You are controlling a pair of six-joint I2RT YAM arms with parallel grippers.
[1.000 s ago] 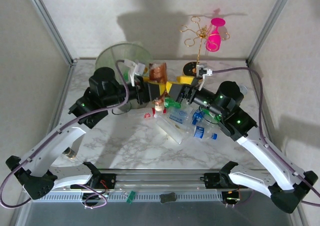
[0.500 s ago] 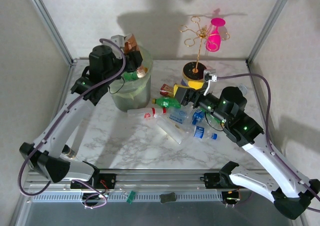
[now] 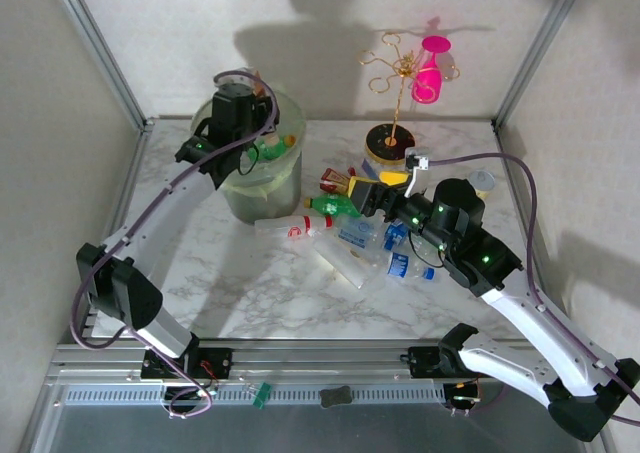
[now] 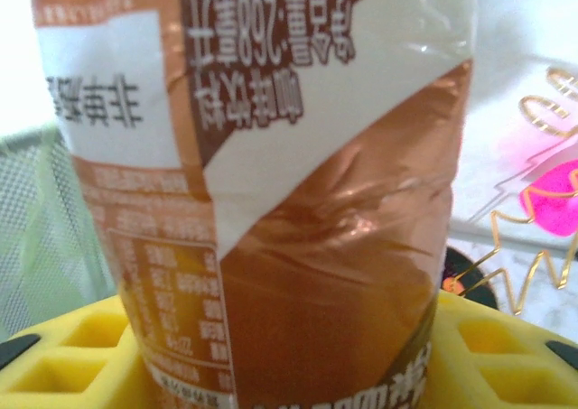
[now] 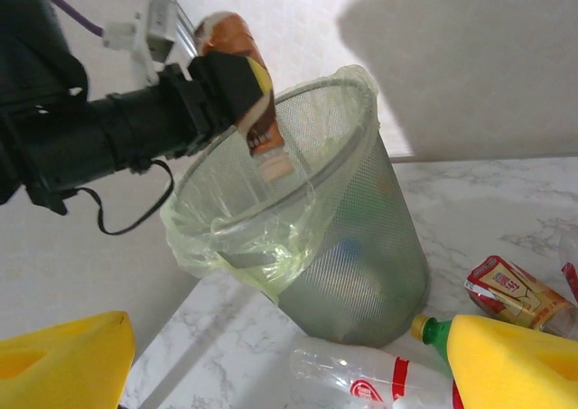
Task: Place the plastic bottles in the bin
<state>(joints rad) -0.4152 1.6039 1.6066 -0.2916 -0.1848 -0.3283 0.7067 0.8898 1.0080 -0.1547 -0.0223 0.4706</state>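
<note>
**mik:** While the left gripper (image 5: pixel 237 82) hangs over the big round grey-green mesh bin with the pale bag liner (image 5: pixel 361 246), can anyone tell if it's actually got something?

**jo:** Yep. It's clamped on a brown-and-white sleeved plastic bottle (image 5: pixel 257 125), with a yellow pad (image 4: pixel 81 355) on either side of the body. The bottle points cap-down and a bit tilted, with the cap right over the bin's mouth, just inside the rim line. From where I'm standing, the drop looks like the only thing left for this one.

**mik:** Heavy?

**jo:** I doubt it. It looks empty, thin-walled and light. The glossy shrink sleeve is wrinkled, so I'd guess it's slippery and dents easily. Squeezing across the straight middle of the body seems right to me. The tapered neck would probably squirt out.

**mik:** And the other arm?

**jo:** The right gripper (image 5: pixel 287 355) has its yellow fingers spread wide with nothing between them. It's high over the pile on the white marble table (image 3: pixel 250 283), where there's a clear bottle with a red label (image 5: pixel 361 377) and a green-capped bottle (image 5: pixel 432 329). Both lie on their sides, so they'll likely roll if nudged.
</note>
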